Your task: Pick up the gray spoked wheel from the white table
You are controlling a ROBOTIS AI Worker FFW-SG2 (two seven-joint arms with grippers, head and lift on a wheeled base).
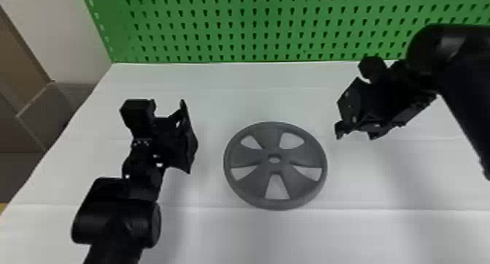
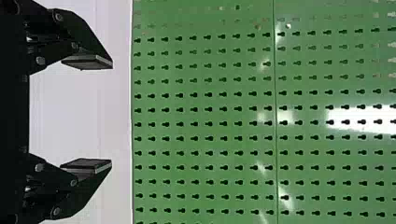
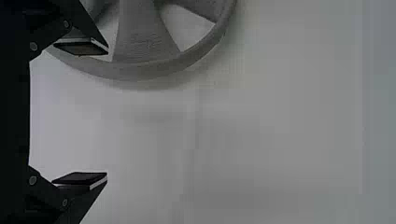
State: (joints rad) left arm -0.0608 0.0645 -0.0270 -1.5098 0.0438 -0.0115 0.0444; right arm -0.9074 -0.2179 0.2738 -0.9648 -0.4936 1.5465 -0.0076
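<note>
The gray wheel point(image 1: 271, 147), formed with five broad spokes around a small central hole, is laid flat on the white surface point(image 1: 204, 230).

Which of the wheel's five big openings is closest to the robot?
The wedge-shaped opening at the near rim of the wheel; the other four lie farther back.

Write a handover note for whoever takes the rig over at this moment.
Left gripper: open and empty, over the table to the wheel's left.
Right gripper: open and empty, to the wheel's right.
Gray spoked wheel: lying flat on the white table, between the two grippers, held by neither.
Done: no grasp or lift yet.
Left: grip the wheel and raise it; closing in from both sides looks likely, but that is a guess.
</note>
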